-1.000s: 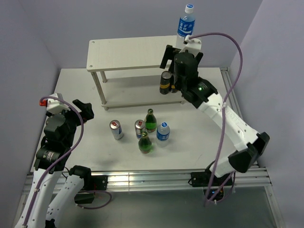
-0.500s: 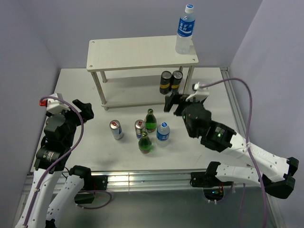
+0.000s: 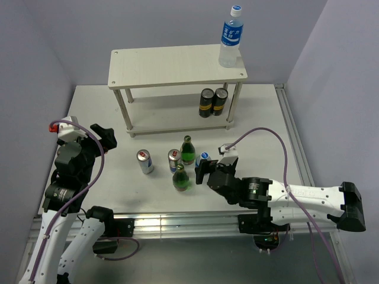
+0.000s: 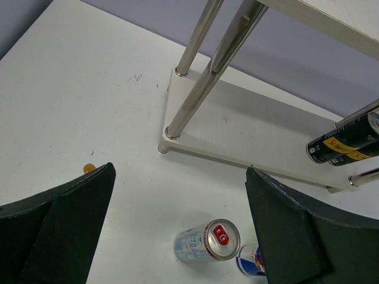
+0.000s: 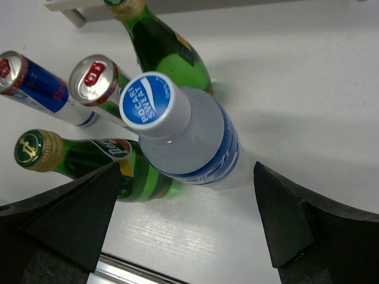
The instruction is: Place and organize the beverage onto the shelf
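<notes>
The shelf (image 3: 172, 65) stands at the back, its lower board (image 4: 249, 127) near the left wrist view's middle. A tall blue-label bottle (image 3: 231, 36) stands on its top right corner. Two black cans (image 3: 213, 102) stand on the lower board. On the table stand two silver cans (image 3: 145, 161) (image 3: 174, 160), two green bottles (image 3: 188, 151) (image 3: 180, 177) and a small blue-capped bottle (image 3: 203, 158). My right gripper (image 3: 207, 170) is open and empty; the small bottle (image 5: 189, 136) stands just ahead of its fingers, untouched. My left gripper (image 3: 103, 135) is open and empty at the left.
In the right wrist view the green bottles (image 5: 166, 50) (image 5: 83, 160) and two cans (image 5: 98, 83) (image 5: 35, 83) crowd the small bottle's left. The table's front rail (image 3: 177, 222) lies close behind the right gripper. A small orange speck (image 4: 89, 168) lies on the table.
My right gripper left the tall blue-label bottle on the top board, drew back from the shelf and swung down to the small bottle at the front. The left arm has not moved.
</notes>
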Motion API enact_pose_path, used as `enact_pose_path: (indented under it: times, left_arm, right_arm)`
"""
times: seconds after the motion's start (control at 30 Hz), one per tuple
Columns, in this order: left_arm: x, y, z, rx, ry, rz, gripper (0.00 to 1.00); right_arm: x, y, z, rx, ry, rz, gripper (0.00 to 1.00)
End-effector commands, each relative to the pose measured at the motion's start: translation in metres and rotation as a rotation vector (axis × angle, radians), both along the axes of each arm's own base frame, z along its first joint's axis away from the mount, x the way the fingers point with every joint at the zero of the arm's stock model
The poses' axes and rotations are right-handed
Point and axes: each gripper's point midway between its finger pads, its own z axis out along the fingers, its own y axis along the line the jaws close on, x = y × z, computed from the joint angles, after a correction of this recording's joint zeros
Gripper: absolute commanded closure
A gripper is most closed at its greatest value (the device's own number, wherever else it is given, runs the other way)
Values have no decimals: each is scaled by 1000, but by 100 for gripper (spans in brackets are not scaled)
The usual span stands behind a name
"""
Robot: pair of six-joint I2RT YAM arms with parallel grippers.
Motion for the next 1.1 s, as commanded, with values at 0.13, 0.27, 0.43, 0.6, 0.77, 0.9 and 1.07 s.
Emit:
enact_pose_path:
  times: [0.13,0.27,0.43,0.6,0.77,0.9,1.07]
  left_arm:
    - [3,-2,9,-1,-37,-14,1]
    - [2,-2,9,-2,-35,-16,1]
    - [2,-3,10,-3,-40,-19,1]
    - [3,-4,9,-3,-35,-22,1]
    - [3,-4,9,-2,-35,-24,1]
    - [3,-4,10,-1,-38,-25,1]
    - [2,-4,10,-2,-42,-27,1]
  right_arm:
    - [4,14,-24,8,10,-62,0]
    - [12,9,-46,-29,13,-128,0]
    - [31,8,-64,-38,-8,-181,0]
    - [52,8,-68,-71,-63,-223,13]
    - [63,8,-47,-63,-121,-255,58]
    - [66,-4,-9,-99,-159,-294,97]
    - [67,-14,120,4,-294,-309,100]
